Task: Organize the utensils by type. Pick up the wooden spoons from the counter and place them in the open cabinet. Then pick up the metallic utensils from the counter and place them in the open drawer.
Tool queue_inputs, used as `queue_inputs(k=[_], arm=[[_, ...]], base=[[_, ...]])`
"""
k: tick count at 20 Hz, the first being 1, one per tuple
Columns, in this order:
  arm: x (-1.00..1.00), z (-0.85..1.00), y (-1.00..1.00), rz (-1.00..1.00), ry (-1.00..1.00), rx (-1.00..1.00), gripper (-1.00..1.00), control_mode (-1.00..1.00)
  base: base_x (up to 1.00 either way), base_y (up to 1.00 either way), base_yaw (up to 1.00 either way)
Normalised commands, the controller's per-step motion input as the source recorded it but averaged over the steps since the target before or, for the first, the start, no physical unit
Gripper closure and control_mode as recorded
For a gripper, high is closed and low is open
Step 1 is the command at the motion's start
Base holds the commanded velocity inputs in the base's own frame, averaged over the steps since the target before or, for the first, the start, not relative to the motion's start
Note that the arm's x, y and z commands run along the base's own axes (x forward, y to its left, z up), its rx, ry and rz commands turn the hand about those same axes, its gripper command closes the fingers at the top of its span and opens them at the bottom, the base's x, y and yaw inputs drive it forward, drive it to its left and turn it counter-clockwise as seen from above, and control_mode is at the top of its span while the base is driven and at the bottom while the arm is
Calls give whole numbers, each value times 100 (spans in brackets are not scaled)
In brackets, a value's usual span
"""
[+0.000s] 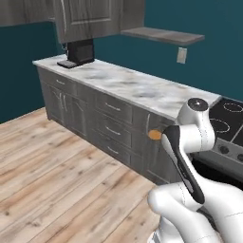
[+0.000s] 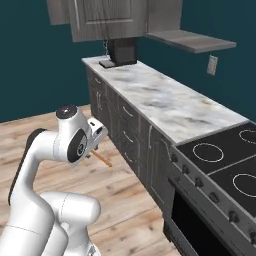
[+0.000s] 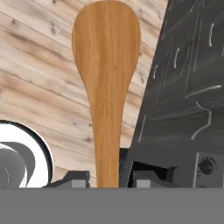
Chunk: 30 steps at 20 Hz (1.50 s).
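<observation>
My gripper (image 3: pixel 107 179) is shut on the handle of the all orange-brown wooden spoon (image 3: pixel 106 65), whose bowl points away from the hand, over the floor beside the dark cabinet fronts. The spoon's bowl (image 1: pixel 154 135) peeks out from behind my arm, below the counter's edge. In the right base view the spoon (image 2: pixel 103 159) sticks down and to the right from the gripper (image 2: pixel 95 148). The marble counter (image 1: pixel 123 83) (image 2: pixel 165 100) lies bare but for the black coffee machine. The wall cabinet (image 1: pixel 85 19) (image 2: pixel 110 17) hangs above its far end. The cream-bowled spoon, the fork and the open drawer are out of view.
A black coffee machine (image 1: pixel 78 52) (image 2: pixel 122 51) stands at the counter's far end. A grey shelf board (image 1: pixel 161 34) (image 2: pixel 192 41) juts from the wall. The stove (image 1: pixel 228 118) (image 2: pixel 225 160) adjoins the counter's near end. Open wooden floor (image 1: pixel 47 166) lies to the left.
</observation>
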Motion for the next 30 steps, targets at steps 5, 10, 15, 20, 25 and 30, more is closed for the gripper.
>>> queue_inputs(k=[5,10,15,20,25,30], arm=[[0,0,0,0,0,0,100,100],[0,0,0,0,0,0,100,100],[0,0,0,0,0,0,100,100],[0,0,0,0,0,0,100,100],[0,0,0,0,0,0,100,100],[0,0,0,0,0,0,100,100]], base=[[78,100,-4],[77,100,-7],[75,98,-11],[73,96,-14],[70,92,-21],[70,90,-24]])
